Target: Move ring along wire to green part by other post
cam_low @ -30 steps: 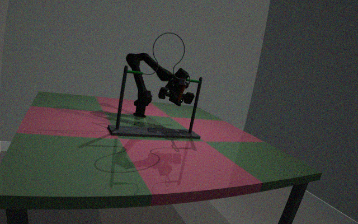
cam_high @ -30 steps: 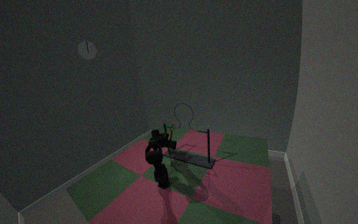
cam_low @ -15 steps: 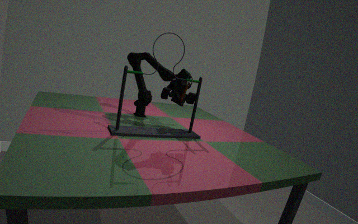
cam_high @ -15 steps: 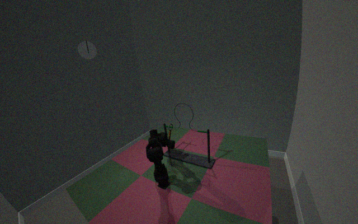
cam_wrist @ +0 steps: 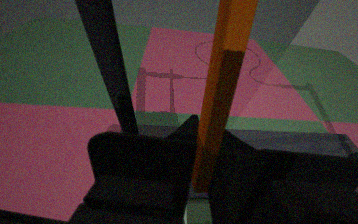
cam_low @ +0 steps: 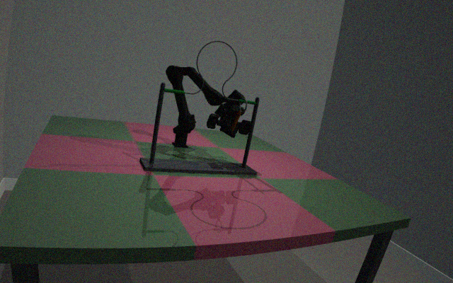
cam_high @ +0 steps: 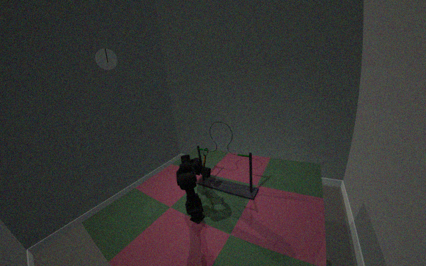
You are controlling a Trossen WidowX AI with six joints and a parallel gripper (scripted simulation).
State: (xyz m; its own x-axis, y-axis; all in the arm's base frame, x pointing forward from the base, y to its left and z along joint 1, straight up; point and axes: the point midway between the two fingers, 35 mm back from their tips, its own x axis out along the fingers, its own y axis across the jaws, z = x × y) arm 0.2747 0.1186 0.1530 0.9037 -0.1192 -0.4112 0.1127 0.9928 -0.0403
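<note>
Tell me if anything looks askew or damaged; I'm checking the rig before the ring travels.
Nothing stands out. The gripper is shut on the orange handle near one post; both posts stand upright on the base plate.
</note>
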